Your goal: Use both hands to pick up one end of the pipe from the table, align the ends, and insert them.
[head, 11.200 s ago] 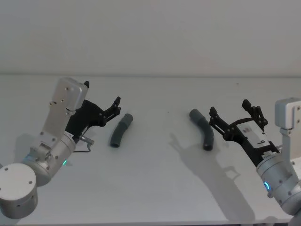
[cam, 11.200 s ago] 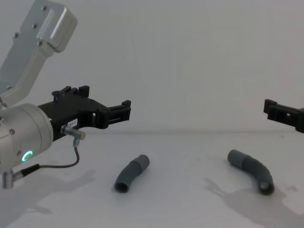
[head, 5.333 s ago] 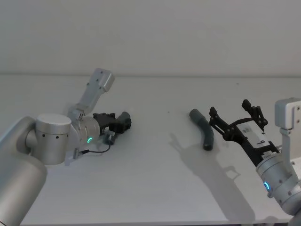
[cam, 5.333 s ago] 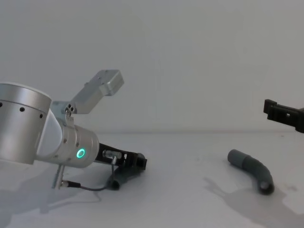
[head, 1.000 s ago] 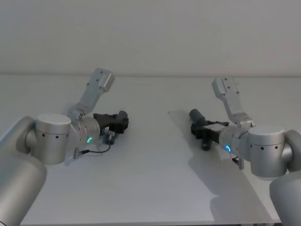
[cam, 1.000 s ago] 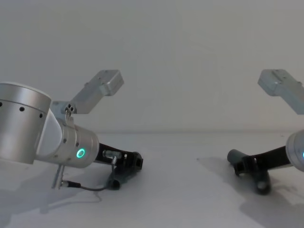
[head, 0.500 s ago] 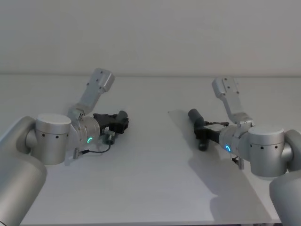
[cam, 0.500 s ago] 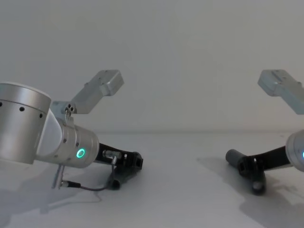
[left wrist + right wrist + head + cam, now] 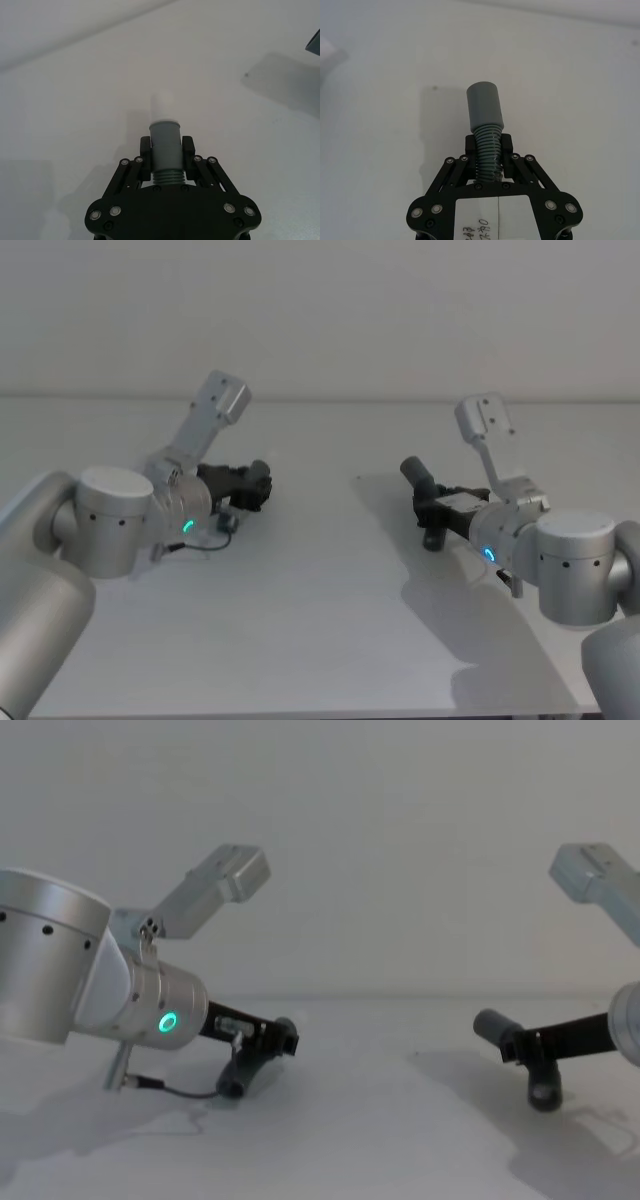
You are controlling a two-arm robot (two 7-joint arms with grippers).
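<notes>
Over the left half of the matte white worktop (image 9: 320, 620), nearer its far edge than its near one, the left black slim tool (image 9: 166, 146) was clamped on a dark grey ribbed hose piece (image 9: 165, 152). It gripped the smooth cuff itself, so the narrow white tube tip (image 9: 161, 106) stuck out free beyond the fingertips, ready to be steered into its mate. Over the right half, the right black slim tool (image 9: 487, 146) was closed on the ribbed stretch of a second dark grey ribbed hose piece (image 9: 485, 131). That left its wide smooth grey collar (image 9: 483, 104) clear of the fingers, probably so nothing would block the opening.

Half a second earlier both pieces sat lower, at the worktop. Now each hung tilted in its tool, apparently just lifted off the surface. The two were still well apart, their ends not yet aligned.
</notes>
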